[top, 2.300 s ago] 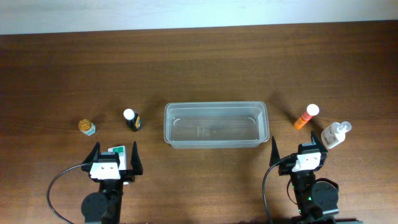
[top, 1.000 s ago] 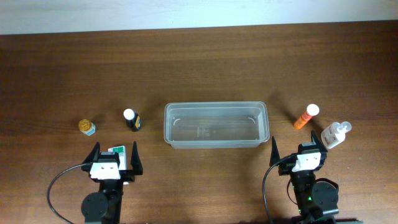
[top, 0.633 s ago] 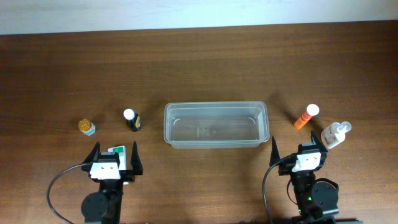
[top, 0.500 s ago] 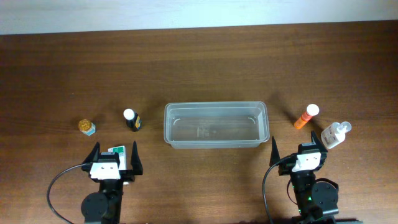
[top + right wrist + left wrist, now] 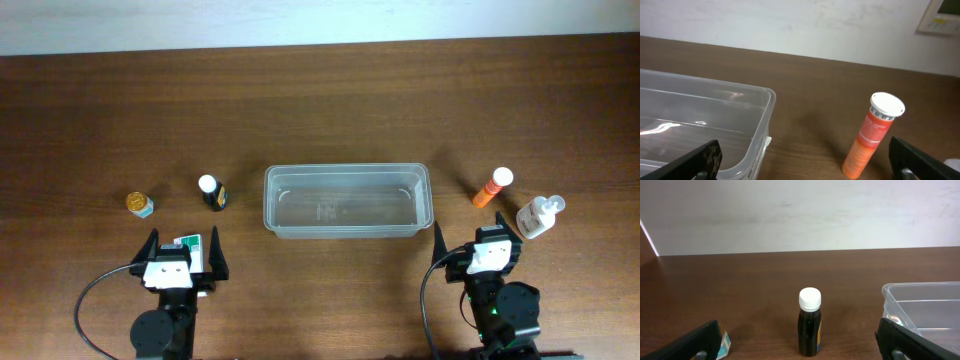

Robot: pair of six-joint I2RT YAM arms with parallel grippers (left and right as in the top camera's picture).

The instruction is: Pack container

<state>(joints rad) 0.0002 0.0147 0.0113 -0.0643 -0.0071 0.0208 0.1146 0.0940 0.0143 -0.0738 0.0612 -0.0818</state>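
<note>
On the brown wooden table (image 5: 320, 100), the clear plastic rectangular tub (image 5: 347, 200) sits empty in the middle, the left claw (image 5: 183, 243) and right claw (image 5: 478, 240) gape wide (holding nothing), and the little bottles (image 5: 212, 192) wait outside, so nothing is packed yet.

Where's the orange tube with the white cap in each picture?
Overhead: the orange tube is just right of the clear tub, on the right side of the picture.
Left wrist: not in it; only the tub's corner shows at the right edge.
Right wrist: right of the middle, with the tub on the left.
Shared landmark: the clear tub, seen in all three.
</note>
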